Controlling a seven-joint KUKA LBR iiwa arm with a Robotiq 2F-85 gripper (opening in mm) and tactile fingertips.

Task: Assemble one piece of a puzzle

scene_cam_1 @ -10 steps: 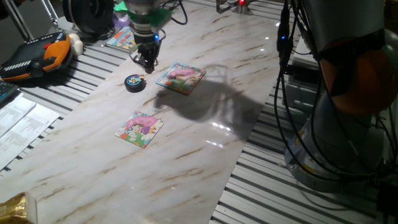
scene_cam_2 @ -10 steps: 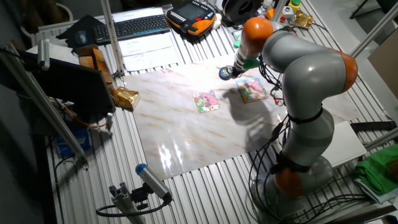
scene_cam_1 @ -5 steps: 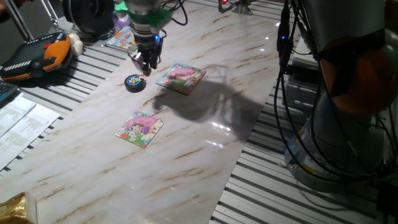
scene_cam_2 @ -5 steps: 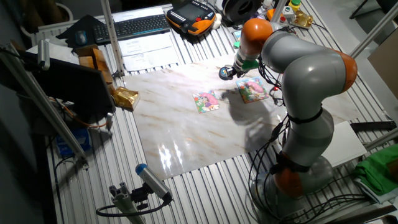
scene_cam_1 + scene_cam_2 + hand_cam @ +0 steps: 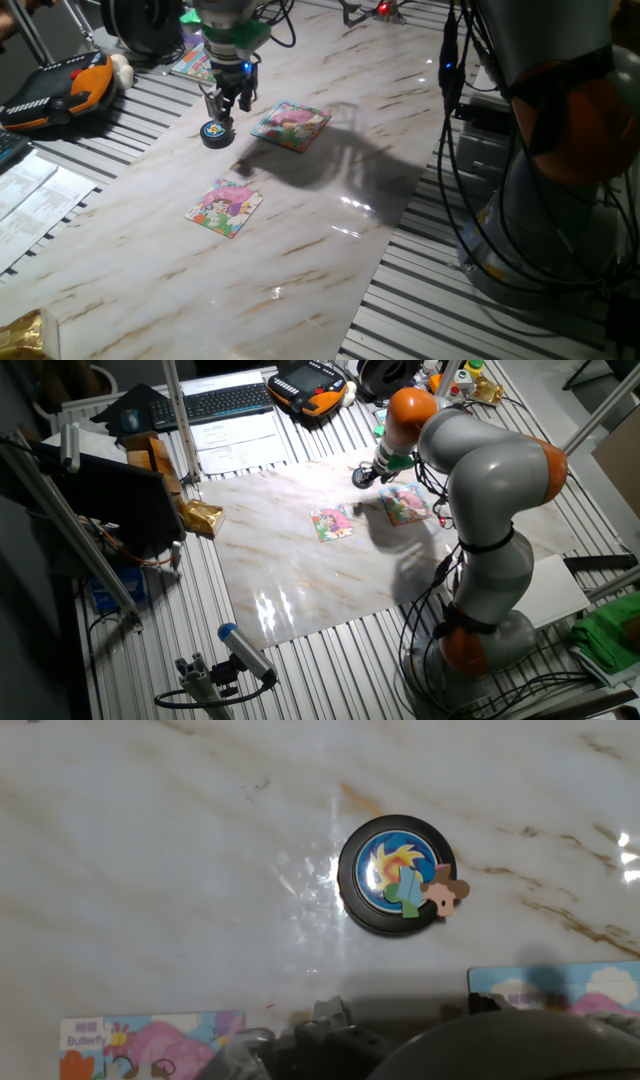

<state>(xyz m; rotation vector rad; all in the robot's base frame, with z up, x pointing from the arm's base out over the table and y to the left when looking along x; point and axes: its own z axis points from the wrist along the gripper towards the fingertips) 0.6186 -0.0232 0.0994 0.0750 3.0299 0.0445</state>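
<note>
while the arm hangs over the far side of the marble counter (image 5: 330,250), its fingers (image 5: 222,104) point down just above the black round disc (image 5: 214,132), mostly open with nothing visibly held between them. seen from the hand view, the piece (image 5: 440,894) lies ahead of the fingers, resting on the disc's (image 5: 396,875) rim and overhanging it. one puzzle board (image 5: 290,125) sits just beside the fingers, another (image 5: 224,207) lies well apart from them, nearer the counter's middle.
</note>
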